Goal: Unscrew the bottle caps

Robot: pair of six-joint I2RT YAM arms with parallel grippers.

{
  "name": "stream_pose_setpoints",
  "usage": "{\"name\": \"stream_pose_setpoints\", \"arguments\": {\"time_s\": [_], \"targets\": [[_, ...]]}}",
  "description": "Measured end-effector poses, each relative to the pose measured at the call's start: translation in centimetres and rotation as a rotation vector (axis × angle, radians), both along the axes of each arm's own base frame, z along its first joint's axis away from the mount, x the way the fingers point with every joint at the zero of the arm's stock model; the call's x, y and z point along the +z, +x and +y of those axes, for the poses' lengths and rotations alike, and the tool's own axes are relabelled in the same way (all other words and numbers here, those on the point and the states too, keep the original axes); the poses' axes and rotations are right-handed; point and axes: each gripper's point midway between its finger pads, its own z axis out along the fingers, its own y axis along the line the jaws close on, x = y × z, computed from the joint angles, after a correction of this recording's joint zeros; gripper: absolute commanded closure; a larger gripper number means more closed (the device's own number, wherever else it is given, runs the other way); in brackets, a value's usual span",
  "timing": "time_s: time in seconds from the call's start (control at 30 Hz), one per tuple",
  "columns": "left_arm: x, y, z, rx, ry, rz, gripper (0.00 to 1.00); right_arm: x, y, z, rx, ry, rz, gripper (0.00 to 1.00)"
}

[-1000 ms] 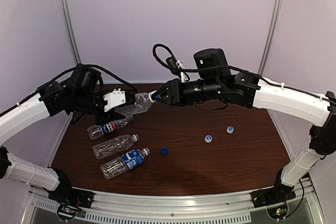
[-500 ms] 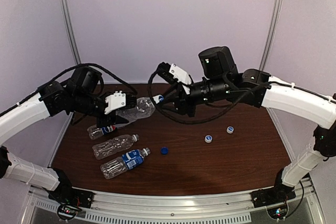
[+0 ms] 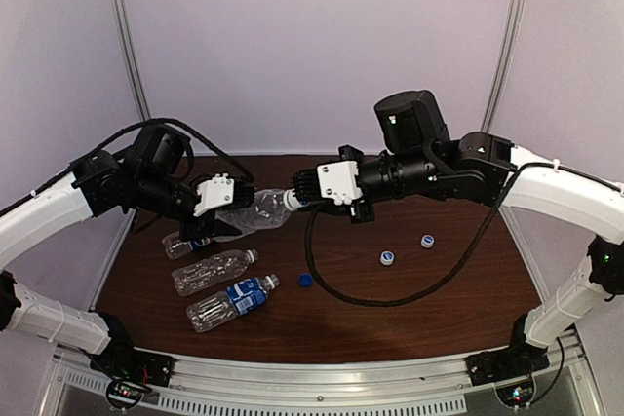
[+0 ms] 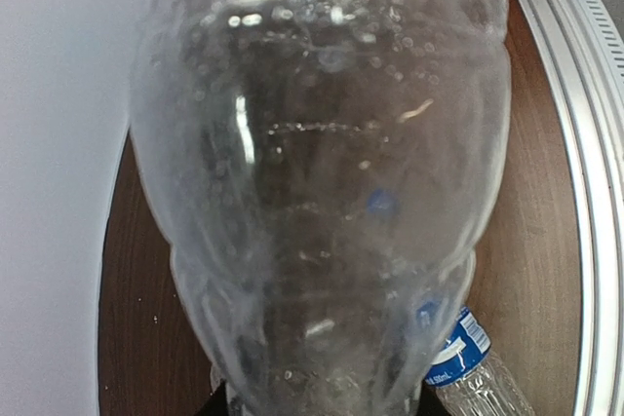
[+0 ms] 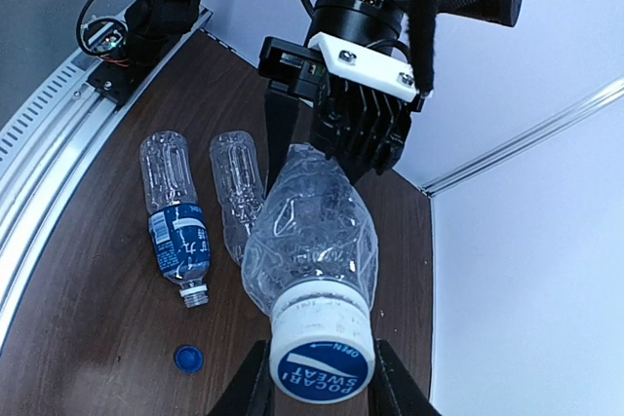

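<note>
Above brown table (image 3: pixel 439 289), left jaws clamp clear bottle (image 3: pixel 255 211); right jaws pinch its cap (image 5: pixel 321 362).

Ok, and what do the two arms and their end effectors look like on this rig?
Both are white tubular links with chunky black joints, the left arm and right arm alike. Loose black cables run along each. The left end effector carries a white plate with screws over black ribbed fingers; the right end effector has a matching white block.
</note>
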Motion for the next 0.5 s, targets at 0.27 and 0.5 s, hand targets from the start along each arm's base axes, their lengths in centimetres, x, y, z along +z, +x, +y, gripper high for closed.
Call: {"name": "stream_pose_setpoints", "arguments": {"time_s": [0.27,0.5], "targets": [[-0.4,0.0,0.5,0.020,0.017,0.022,0.71,-0.2,0.2,0.4,-0.048,0.027,0.022,0.00],[-0.5,0.3,0.8,0.047,0.017,0.028,0.71,2.0,1.1,0.3,-0.205,0.178,0.248,0.00]]}}
